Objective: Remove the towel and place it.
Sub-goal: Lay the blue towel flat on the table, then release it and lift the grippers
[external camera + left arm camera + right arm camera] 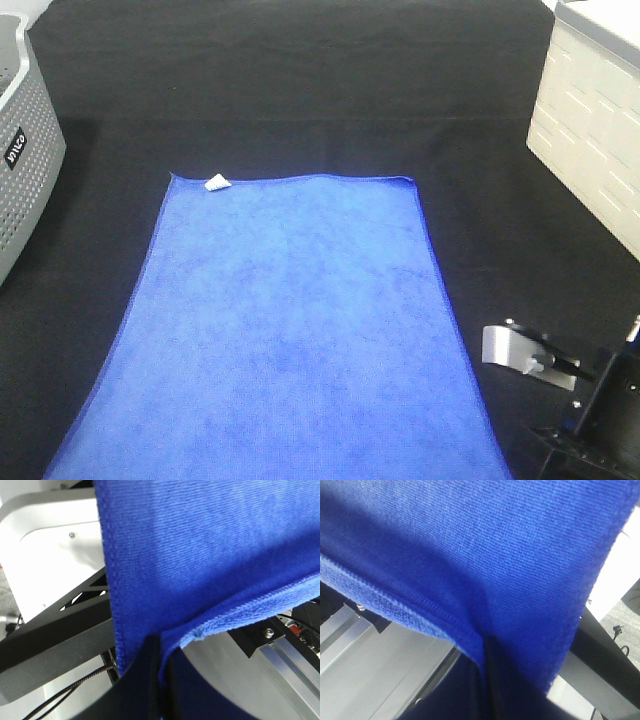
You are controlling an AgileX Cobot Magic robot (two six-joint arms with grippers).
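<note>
Both near corners are pinched: our left gripper (161, 672) is clamped on the towel (290, 330) at its stitched hem and our right gripper (487, 672) on the other corner, so we should lift both evenly, keeping it taut so it neither drags nor bunches. Royal-blue and fuzzy, it lies flat on the black cloth (300, 80) between grey basket (25, 150) and white box (595, 130), white tag (217, 182) at its far-left corner.

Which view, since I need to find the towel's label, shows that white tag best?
The exterior high view: the white tag lies in plain sight at the far left corner of the towel. Both wrist views show only close-up blue cloth and its stitched edge, with no tag.
</note>
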